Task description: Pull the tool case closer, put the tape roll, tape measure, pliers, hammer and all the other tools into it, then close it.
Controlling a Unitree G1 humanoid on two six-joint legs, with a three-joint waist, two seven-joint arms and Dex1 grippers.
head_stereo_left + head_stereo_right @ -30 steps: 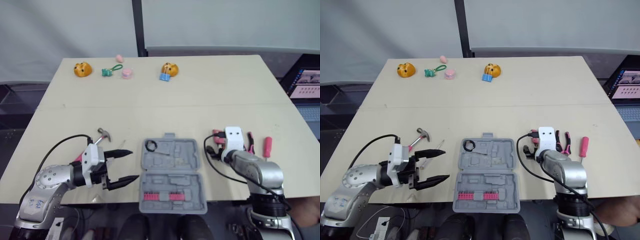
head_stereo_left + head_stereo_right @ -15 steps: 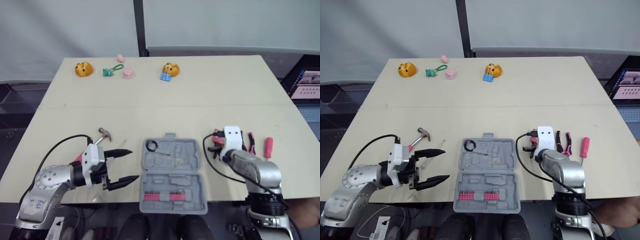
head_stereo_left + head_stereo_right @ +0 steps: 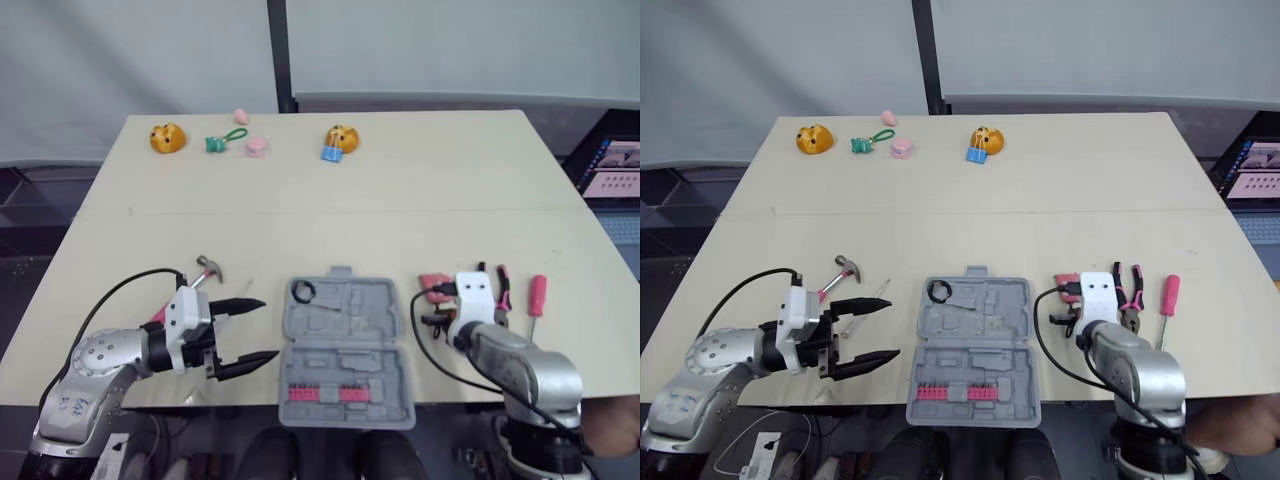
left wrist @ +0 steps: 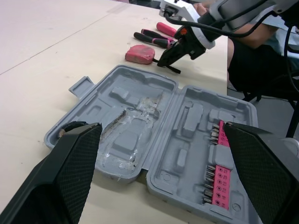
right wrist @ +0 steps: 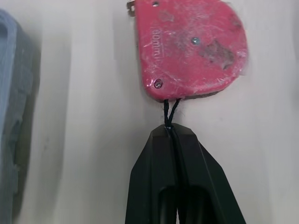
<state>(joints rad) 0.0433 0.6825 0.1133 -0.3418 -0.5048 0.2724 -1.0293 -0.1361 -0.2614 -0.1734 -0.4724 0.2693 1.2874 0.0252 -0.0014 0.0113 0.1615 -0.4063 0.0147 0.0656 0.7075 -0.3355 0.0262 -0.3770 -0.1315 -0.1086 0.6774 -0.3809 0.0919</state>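
Observation:
The grey tool case (image 3: 343, 345) lies open at the table's near edge, a black tape roll (image 3: 301, 291) in its far left corner and pink bits (image 3: 322, 393) in its near half. Just right of it lies the pink tape measure (image 5: 189, 46). My right gripper (image 5: 170, 133) is shut on the tape measure's black cord (image 5: 170, 108), a short way on the near side of its body. Pliers (image 3: 500, 290) and a pink screwdriver (image 3: 536, 295) lie further right. My left gripper (image 3: 255, 330) stands open left of the case, holding nothing. The hammer (image 3: 205, 270) lies beyond it.
Small toys line the far edge: two orange figures (image 3: 165, 137), a green key ring (image 3: 222, 141), pink pieces (image 3: 255, 147) and a blue clip (image 3: 329, 153). A laptop (image 3: 612, 165) stands off the table's right side. A person (image 4: 254, 53) sits close behind my right arm.
My right gripper has shut on the tape measure's cord and drawn back toward the near edge, uncovering the pink tape measure. The left gripper has stayed put.

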